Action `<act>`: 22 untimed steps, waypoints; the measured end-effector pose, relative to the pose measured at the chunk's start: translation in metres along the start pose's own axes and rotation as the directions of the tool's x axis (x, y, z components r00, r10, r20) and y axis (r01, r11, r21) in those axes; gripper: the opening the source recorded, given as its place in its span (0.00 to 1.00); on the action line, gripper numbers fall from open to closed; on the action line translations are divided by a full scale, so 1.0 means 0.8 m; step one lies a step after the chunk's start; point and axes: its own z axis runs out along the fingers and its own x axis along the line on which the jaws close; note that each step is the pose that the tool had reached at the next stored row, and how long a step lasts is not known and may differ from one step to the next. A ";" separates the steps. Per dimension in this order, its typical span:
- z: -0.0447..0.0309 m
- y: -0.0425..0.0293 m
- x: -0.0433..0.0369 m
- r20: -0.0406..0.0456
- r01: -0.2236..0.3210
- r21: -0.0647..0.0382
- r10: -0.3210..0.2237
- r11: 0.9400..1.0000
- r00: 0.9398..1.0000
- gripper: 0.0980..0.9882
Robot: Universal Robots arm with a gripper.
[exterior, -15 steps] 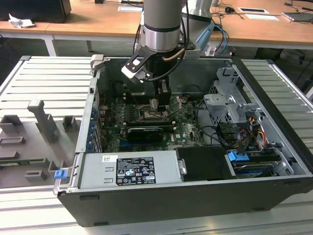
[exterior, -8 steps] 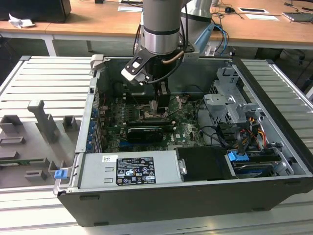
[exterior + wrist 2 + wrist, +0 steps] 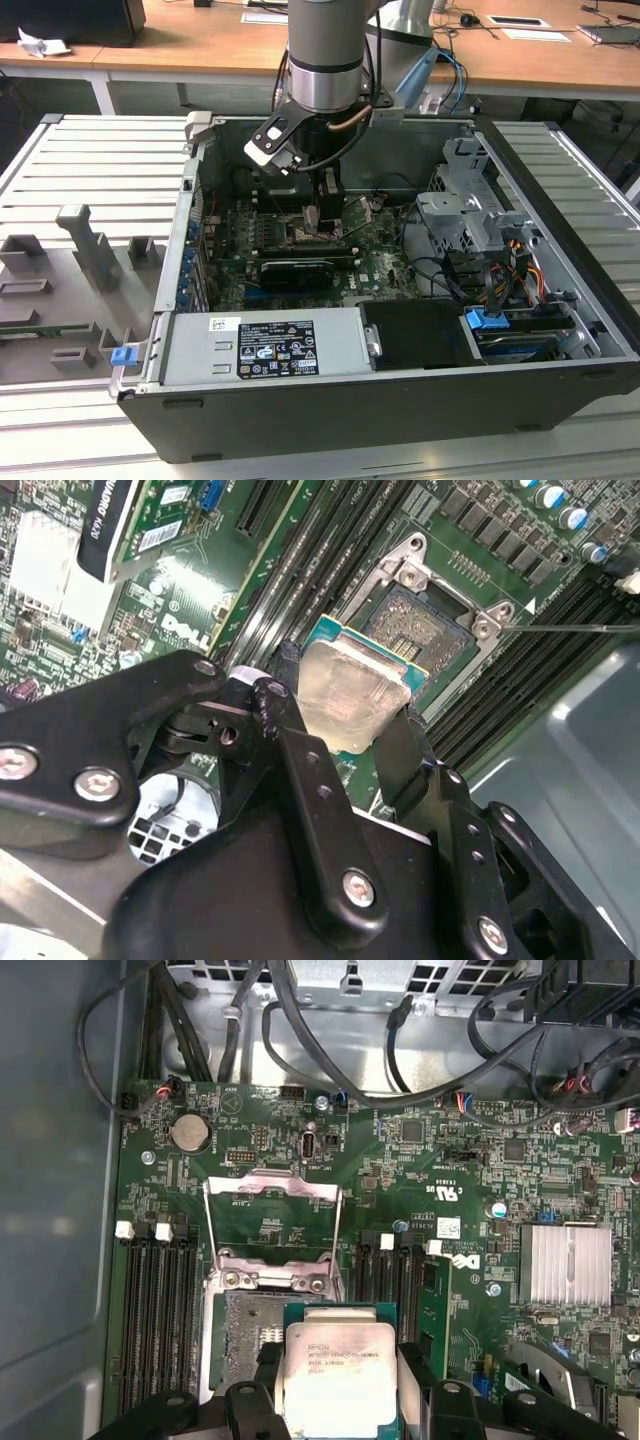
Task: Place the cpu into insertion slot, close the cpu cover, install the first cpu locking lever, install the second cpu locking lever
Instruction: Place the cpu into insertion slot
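My gripper (image 3: 345, 720) is shut on the cpu (image 3: 352, 692), a silver-faced square chip with a green rim, pinched between two black fingers (image 3: 290, 695). In both wrist views the cpu (image 3: 340, 1375) hangs just off the insertion slot (image 3: 250, 1328), overlapping one edge of it. The slot (image 3: 432, 615) is a dark pin field in a silvery frame and lies uncovered. The cpu cover (image 3: 275, 1185) stands flipped open on the far side of the slot. In the exterior view the gripper (image 3: 325, 200) hangs low inside the open computer case above the green board.
Long black memory slots (image 3: 155, 1310) run along both sides of the socket. A finned heat sink (image 3: 565, 1265) and black cables (image 3: 330, 1050) are nearby. A grey power supply (image 3: 265, 345) and a metal drive cage (image 3: 470, 215) border the board inside the case.
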 end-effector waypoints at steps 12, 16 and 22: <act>0.0087 -0.0016 0.013 0.001 0.000 0.000 0.000 1.000 1.000 0.49; 0.0167 -0.0031 0.019 0.002 -0.004 0.000 0.004 1.000 1.000 0.49; 0.0294 -0.0071 0.029 0.002 -0.007 0.000 0.007 1.000 1.000 0.49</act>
